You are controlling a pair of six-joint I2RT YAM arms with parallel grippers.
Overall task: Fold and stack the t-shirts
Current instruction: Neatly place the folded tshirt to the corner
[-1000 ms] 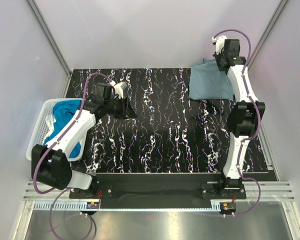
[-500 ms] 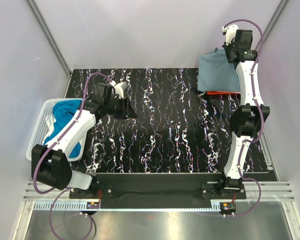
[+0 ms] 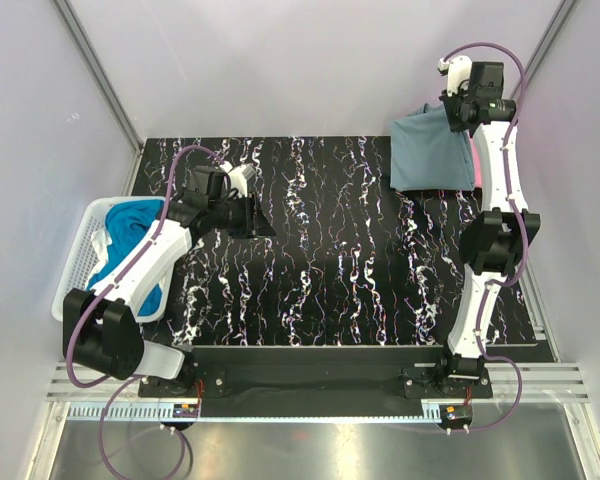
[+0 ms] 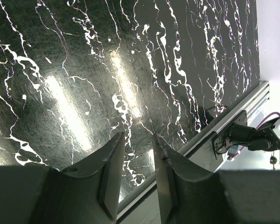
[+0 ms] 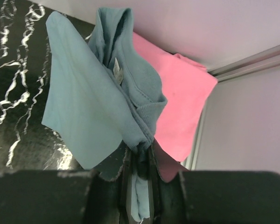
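Note:
My right gripper is shut on the dusty grey-blue t-shirt and holds it up at the far right corner of the table. In the right wrist view the grey-blue t-shirt hangs bunched from my right gripper, above a pink t-shirt that lies flat by the wall. My left gripper is open and empty over the black marbled table; the left wrist view shows its fingers apart above bare table. Bright blue t-shirts lie in the basket.
A white mesh basket stands at the table's left edge beside my left arm. Walls and aluminium posts close in the far side. The table's front rail shows in the left wrist view.
My right gripper rose with the grey-blue shirt, then shifted slightly left; the cloth again covers the red edge that showed beneath it. The left arm has not moved.

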